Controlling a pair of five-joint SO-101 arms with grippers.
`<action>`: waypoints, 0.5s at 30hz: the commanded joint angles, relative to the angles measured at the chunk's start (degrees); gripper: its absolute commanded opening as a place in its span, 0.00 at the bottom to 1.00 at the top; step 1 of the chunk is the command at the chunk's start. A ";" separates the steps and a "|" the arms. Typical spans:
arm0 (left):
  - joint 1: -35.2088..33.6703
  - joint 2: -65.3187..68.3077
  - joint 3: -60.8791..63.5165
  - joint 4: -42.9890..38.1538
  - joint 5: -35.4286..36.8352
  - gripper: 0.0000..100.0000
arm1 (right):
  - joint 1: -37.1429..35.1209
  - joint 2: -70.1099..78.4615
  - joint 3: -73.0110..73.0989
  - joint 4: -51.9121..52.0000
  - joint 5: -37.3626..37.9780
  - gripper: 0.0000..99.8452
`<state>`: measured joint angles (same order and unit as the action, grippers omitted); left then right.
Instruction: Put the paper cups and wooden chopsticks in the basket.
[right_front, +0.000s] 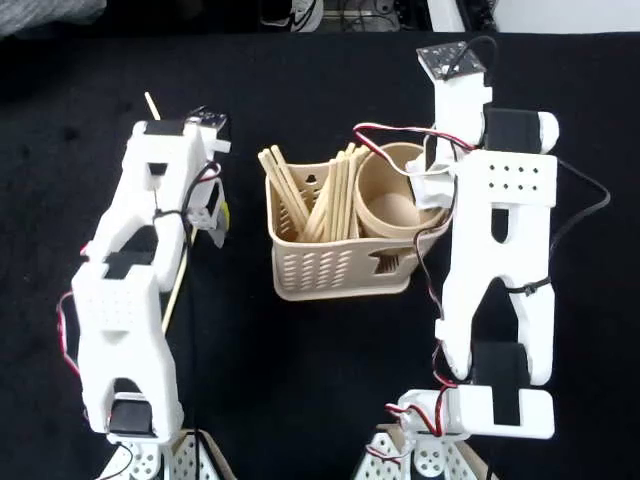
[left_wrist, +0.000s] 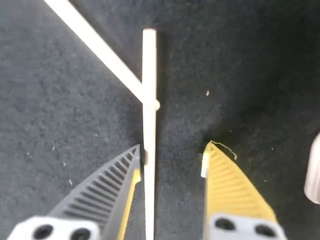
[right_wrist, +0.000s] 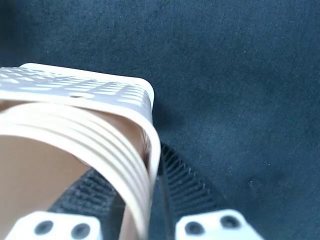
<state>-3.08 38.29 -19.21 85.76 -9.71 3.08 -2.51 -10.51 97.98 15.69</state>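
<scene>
Left pincer (left_wrist: 170, 172) released, straddling a wooden chopstick (left_wrist: 149, 100) on the desk (left_wrist: 260, 60), high view left. Right pincer (right_wrist: 132, 172) clenched on paper cups (right_wrist: 75, 130) inside basket (right_wrist: 90, 87). Chopstick pickup step; next likely needs closing on it.

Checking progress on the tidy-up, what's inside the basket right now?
Inside the basket: several wooden chopsticks leaning together, and nested paper cups beside them. The basket's floor and the chopsticks' lower ends are covered; the right arm hides part of the cups.
</scene>
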 joint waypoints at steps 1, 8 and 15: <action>-0.84 5.80 -14.64 8.62 0.79 0.20 | -1.41 -1.27 0.22 -0.44 0.00 0.01; -0.84 14.07 -27.56 15.03 0.88 0.04 | -1.41 -1.27 0.31 -0.44 0.00 0.01; -0.84 14.59 -27.56 15.03 0.88 0.03 | -1.49 -1.27 0.31 -0.53 0.00 0.01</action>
<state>-3.25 53.49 -43.91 100.09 -9.63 3.08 -2.51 -10.51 97.98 15.69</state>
